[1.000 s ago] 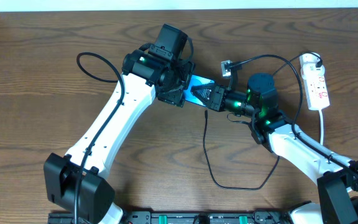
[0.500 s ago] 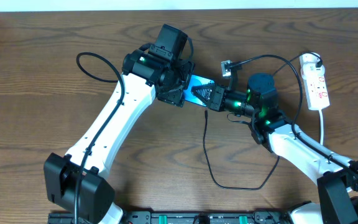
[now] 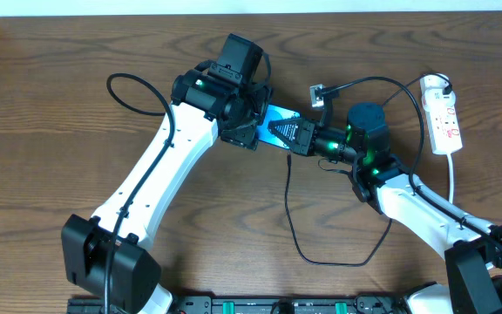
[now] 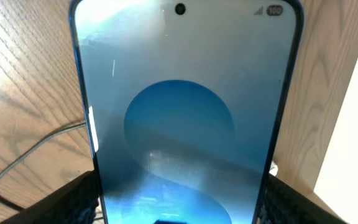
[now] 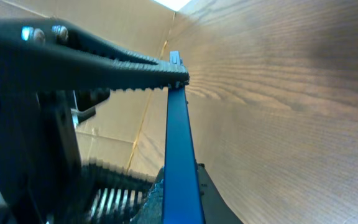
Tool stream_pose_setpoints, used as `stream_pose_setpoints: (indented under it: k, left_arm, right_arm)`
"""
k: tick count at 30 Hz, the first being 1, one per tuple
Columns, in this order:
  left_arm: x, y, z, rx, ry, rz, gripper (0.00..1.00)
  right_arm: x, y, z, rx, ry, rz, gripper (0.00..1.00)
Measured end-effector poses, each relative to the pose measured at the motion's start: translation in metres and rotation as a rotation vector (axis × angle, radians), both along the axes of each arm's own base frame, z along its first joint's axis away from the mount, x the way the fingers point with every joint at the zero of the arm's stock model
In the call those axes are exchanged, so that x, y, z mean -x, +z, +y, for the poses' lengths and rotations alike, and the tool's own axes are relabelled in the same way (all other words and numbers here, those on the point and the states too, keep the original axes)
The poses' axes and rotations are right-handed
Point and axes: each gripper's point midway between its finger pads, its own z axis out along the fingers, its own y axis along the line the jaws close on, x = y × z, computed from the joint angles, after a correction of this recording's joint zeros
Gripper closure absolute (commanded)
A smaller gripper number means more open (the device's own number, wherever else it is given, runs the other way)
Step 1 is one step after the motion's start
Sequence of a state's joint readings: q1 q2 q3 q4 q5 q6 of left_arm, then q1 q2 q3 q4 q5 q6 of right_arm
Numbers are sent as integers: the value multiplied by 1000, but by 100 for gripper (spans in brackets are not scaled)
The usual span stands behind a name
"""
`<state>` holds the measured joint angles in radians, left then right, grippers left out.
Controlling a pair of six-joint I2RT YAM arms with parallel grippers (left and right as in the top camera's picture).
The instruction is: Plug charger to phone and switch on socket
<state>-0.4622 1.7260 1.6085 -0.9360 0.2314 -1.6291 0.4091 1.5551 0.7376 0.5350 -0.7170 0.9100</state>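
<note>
Right hand (image 3: pixel 277 133) has closed; phone (image 4: pixel 185 124) sits between left hand's (image 3: pixel 249 126) fingers (image 4: pixel 67 202).

We count two arms, the left arm (image 3: pixel 159 166) and the right arm (image 3: pixel 408 202); one phone (image 4: pixel 185 112); one charger cable (image 3: pixel 287 205); one power strip (image 3: pixel 444 118); one counter (image 3: pixel 59 52).

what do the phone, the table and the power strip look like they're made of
phone: glossy glass front, since it shows reflections and streaks; the dark blue rim is likely metal, though painted plastic is possible.
table: brown wood or wood-look laminate, fairly matte, with clear grain lines.
power strip: white hard plastic, smooth, judging by its moulded look.
</note>
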Motion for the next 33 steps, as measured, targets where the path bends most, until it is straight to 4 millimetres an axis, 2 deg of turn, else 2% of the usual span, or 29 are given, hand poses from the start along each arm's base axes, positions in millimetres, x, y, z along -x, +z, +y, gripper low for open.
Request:
stream_pose_setpoints:
  k: [7,14,21,26,28,33]
  left_arm:
    - [2,0,-3,19,-15,9,11]
    - [3,4,-5,23,-62,-9,11]
    - [-4,36,4,42,-117,-140,11]
    - [-9,55,20,42,-114,-209,11]
    - [-10,56,23,40,-109,-213,11]
    - [-13,57,25,40,-104,-225,11]
  right_arm:
    - [-2,-7,-5,17,-12,31,99]
    - [-15,-25,-32,48,-88,108,99]
    - [-33,-28,-62,-9,-206,235,99]
    - [-37,-27,-69,-124,-283,426,99]
    - [-38,-23,-67,-184,-297,497,99]
    - [-43,21,-60,-398,-257,554,99]
